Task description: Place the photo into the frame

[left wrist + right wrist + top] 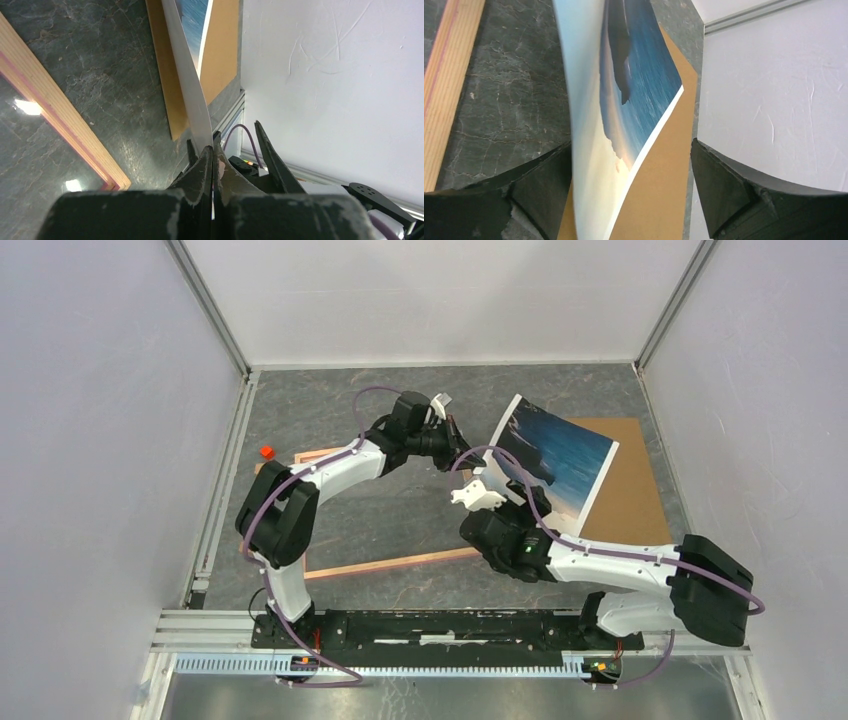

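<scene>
Left gripper point(212, 146): fingers pressed together, pinching the photo point(560, 455) at its edge, sheet seen edge-on running up from the pinch. Right gripper point(631, 146): fingers spread wide, one either side of the sheet, not clamping; can't tell if the left pad touches the back.

In the overhead view the photo is right of centre, tilted up off the table point(320, 400), above the brown backing board point(635, 495). The frame point(400, 565) lies flat at left-centre, apart from the print.

Handling, my read: thin and light, weight is no issue. It's floppy, and it visibly bows in the right wrist view. The glossy face is likely slick and marks easily. One-point hold lets it sag and swing. Best taken at the white border, two holds well apart on one edge or on opposite corners, with light pressure to avoid creasing. Likely needs lowering flat into the rails.
</scene>
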Action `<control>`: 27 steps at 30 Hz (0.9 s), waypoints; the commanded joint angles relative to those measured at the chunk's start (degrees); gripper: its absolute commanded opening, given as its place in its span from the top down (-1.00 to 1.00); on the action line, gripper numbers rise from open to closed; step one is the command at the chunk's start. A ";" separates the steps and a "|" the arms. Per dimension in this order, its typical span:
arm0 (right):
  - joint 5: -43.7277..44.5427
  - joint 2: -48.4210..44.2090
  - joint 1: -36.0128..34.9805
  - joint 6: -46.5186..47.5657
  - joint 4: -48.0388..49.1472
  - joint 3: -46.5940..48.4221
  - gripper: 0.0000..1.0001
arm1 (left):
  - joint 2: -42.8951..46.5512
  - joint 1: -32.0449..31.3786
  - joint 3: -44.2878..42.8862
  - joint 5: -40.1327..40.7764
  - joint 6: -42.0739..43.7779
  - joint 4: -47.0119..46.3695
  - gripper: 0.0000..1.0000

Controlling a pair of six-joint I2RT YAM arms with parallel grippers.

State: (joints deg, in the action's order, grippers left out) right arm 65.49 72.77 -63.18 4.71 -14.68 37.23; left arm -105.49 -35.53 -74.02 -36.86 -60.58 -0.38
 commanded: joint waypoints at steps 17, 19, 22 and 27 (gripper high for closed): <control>0.16 -7.20 4.17 1.36 -1.29 9.60 1.00 | 24.64 10.65 -9.25 12.16 23.26 27.31 -0.61; -3.43 -6.76 4.20 1.86 -2.04 13.86 1.00 | 32.61 11.01 -12.06 22.67 28.62 32.64 -0.68; -16.05 -3.10 4.21 -1.06 -6.54 25.03 1.00 | 46.15 11.03 -11.71 37.25 32.93 32.80 -0.88; -50.41 3.52 3.28 -12.43 -6.93 45.86 1.00 | 63.89 10.98 -7.35 42.56 39.63 21.05 -1.00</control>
State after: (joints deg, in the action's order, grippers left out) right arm 43.59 73.25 -58.89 1.63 -22.79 69.78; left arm -50.59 -24.29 -83.29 -4.43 -31.64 24.14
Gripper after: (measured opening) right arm 0.006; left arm 0.994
